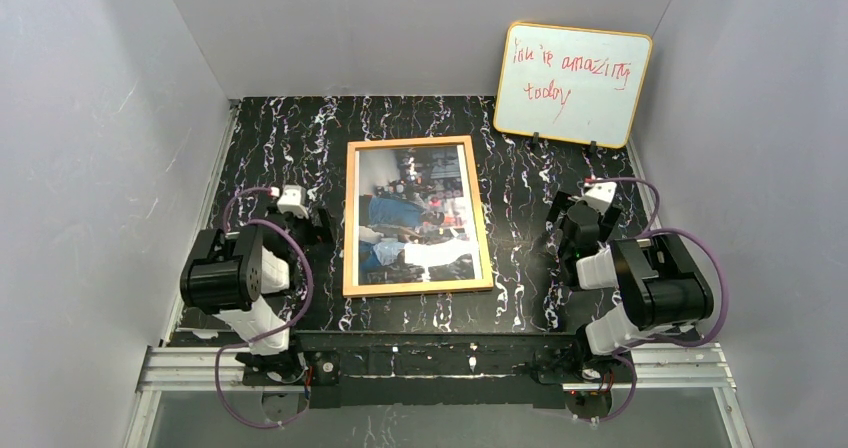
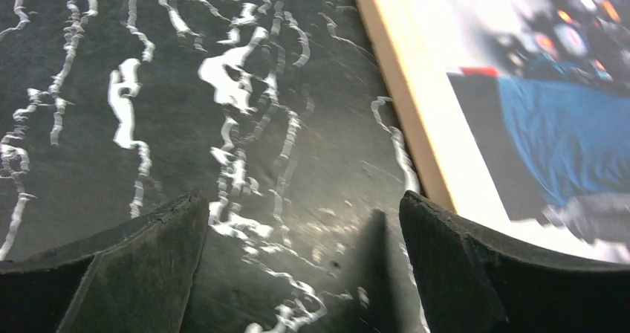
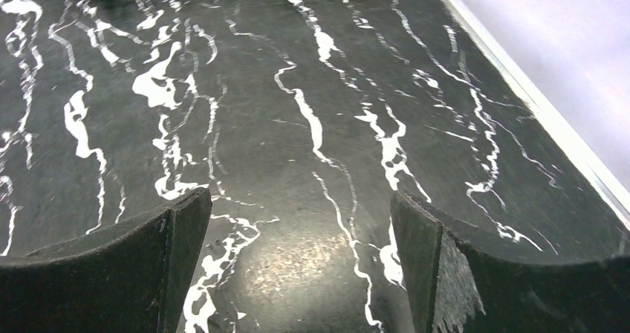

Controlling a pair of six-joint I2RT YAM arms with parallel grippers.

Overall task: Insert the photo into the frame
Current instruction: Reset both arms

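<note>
The light-orange wooden frame [image 1: 349, 218] lies flat in the middle of the black marbled table. The photo [image 1: 418, 213] lies face up within its border, showing people in blue and white; whether it is under the pane I cannot tell. My left gripper [image 1: 318, 224] hovers low just left of the frame, open and empty. In the left wrist view the frame's wooden edge [image 2: 405, 88] and the photo [image 2: 564, 125] run past the right finger of the left gripper [image 2: 303, 203]. My right gripper [image 1: 558, 230] is open over bare table right of the frame, the right gripper [image 3: 301, 199] holding nothing.
A whiteboard [image 1: 572, 84] with red handwriting leans on the back wall at the far right. Grey walls close in the table [image 1: 280, 138] on three sides; the right wall's base [image 3: 550, 110] runs close to my right gripper.
</note>
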